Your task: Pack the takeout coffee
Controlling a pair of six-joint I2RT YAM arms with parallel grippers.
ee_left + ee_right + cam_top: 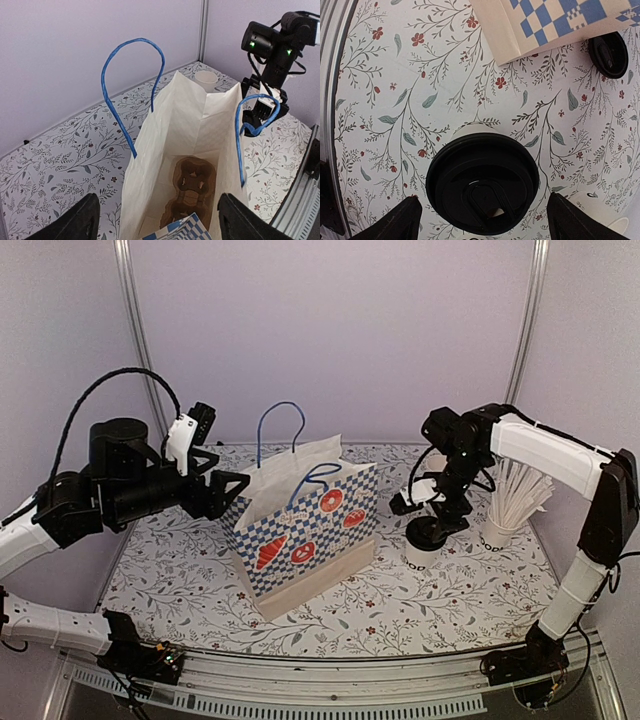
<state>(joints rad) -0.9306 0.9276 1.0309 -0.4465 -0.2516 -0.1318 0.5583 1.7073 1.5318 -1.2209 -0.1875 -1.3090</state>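
Note:
The takeout coffee point(424, 537), a white cup with a black lid point(482, 182), stands on the table right of the bag. My right gripper point(440, 522) hovers straight above it, open, with a finger point(395, 220) on each side of the lid and not touching it. The checkered paper bag point(305, 530) with blue handles stands open in the middle. My left gripper point(225, 478) is open at the bag's left edge, its fingers point(70, 222) straddling the bag's mouth. A brown cardboard cup carrier point(197, 187) lies at the bag's bottom.
A white cup of long white sticks point(508, 515) stands right of the coffee. A lidless white cup point(206, 77) stands behind the coffee. A loose black lid point(608, 54) lies by the bag's corner. Purple walls enclose the flowered table point(180, 580).

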